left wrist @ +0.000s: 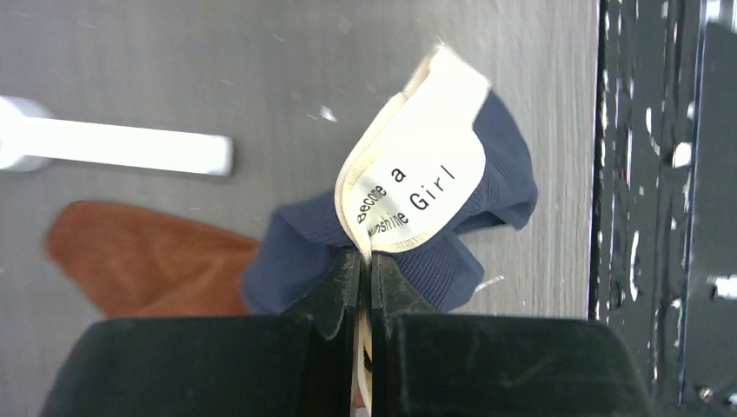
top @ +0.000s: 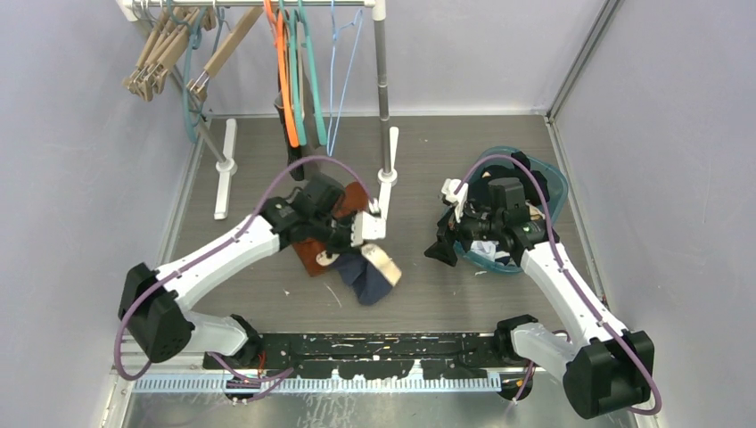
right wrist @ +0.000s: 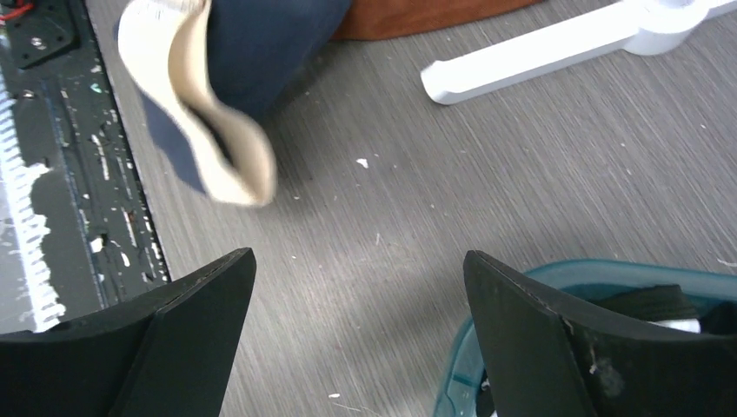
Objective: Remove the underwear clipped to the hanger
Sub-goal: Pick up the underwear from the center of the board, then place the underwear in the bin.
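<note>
The dark navy boxer shorts are held by the left gripper, whose jaws are pressed together on the broad cream waistband. The fabric hangs low over the grey table; whether it touches the surface cannot be told. It is just beside a rust-brown cloth and near the white rack foot. No clip is seen on the shorts in any view, and the hangers on the rail are well apart from them. The right gripper is spread wide with nothing between its fingers, poised by the rim of a teal basket in which dark cloth can be made out.

The shorts are judged to be light, soft and limp, so their shape is expected to follow whatever point is pinched. The ribbed knit is not likely to be slippery, and nothing about it is fragile. The doubled waistband is the thickest and firmest part, and it is there that a hold is best taken; a pinch on a single layer of leg fabric is more likely to stretch or slide out.

On the waistband, black lettering is read as "Become a" above "…nshine Girl". The start of the lower line is hidden in the fold; "Sunshine" is only presumed. No other writing is legible.
</note>
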